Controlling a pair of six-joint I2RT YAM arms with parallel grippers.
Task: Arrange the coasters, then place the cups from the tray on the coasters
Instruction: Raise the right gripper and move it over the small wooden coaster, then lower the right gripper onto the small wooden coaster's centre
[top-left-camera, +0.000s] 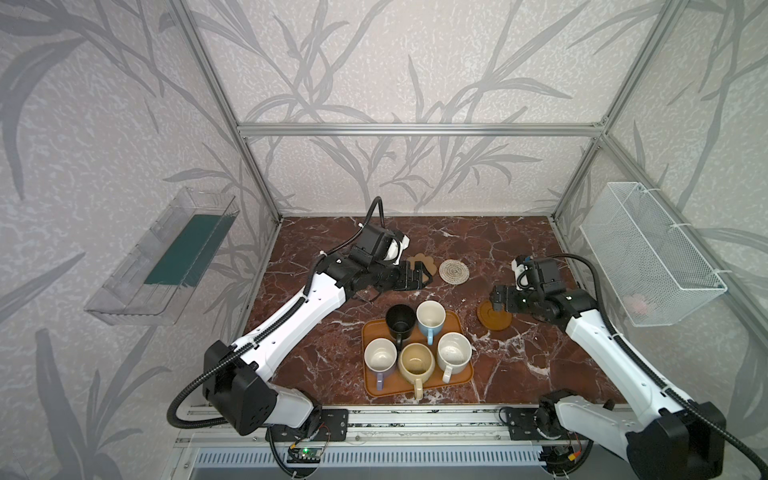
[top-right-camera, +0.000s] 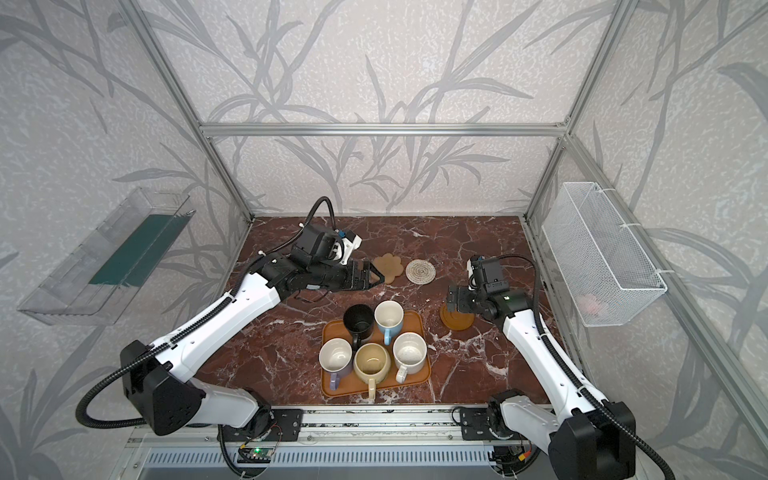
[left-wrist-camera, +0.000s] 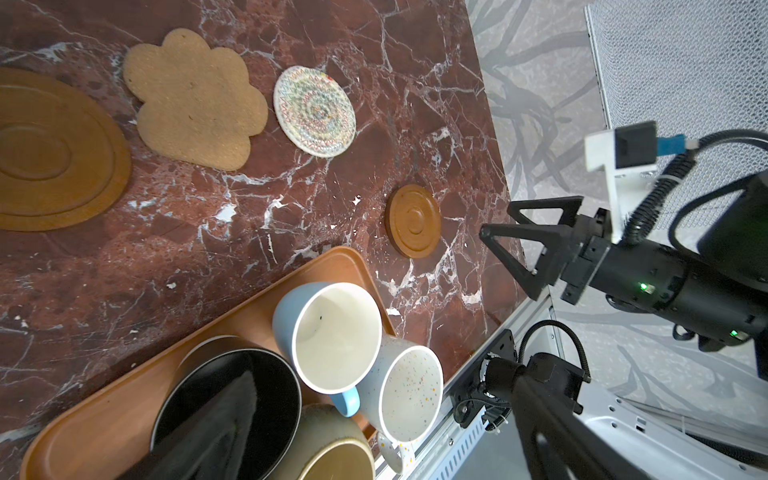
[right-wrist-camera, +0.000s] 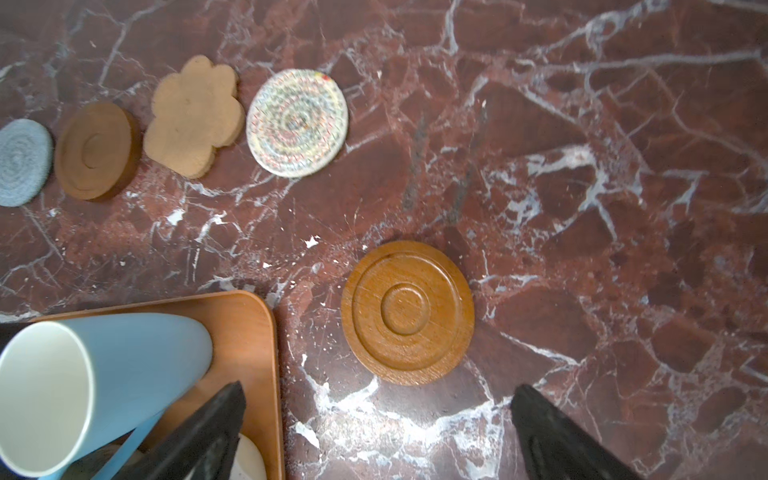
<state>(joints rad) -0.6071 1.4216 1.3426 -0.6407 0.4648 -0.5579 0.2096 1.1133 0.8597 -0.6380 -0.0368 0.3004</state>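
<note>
left gripper (top-right-camera: 372, 278) — beyond the tray's (top-left-camera: 395, 388) far left corner, high over the table (top-left-camera: 498, 249). Its fingers are apart and hold nothing, and its tips point toward the flower coaster.

grey woven coaster (right-wrist-camera: 20, 162) — leftmost in the row behind the tray. The left arm hides it in both top views.

brown disc (right-wrist-camera: 95, 151) — next in that row, just beside the grey one and likewise hidden from above.

flower coaster (top-left-camera: 424, 262) — behind the tray's far edge, just beside the disc.

cream woven coaster (top-left-camera: 454, 271) — last in the row, behind the tray's far right corner.

cups — all five stand on the tray. The black cup (top-left-camera: 400, 319) and light blue cup (top-left-camera: 431, 318) are at its far edge. The lavender cup (top-left-camera: 380, 356), tan cup (top-left-camera: 416, 362) and speckled cup (top-left-camera: 454, 353) are at its near edge.

second brown disc (top-left-camera: 496, 320) — alone on the table, just off the tray's far right corner and out of line with the row.

right gripper (top-left-camera: 495, 306) — over that disc's far edge and clear of it, fingers wide apart and empty.

note — in the right wrist view the stray disc lies straight ahead of the fingertips, centred between them. It is round, so no long axis constrains the approach. The right arm is plainly the nearer one. The likely spot for the disc is the bare table right of the cream coaster.
</note>
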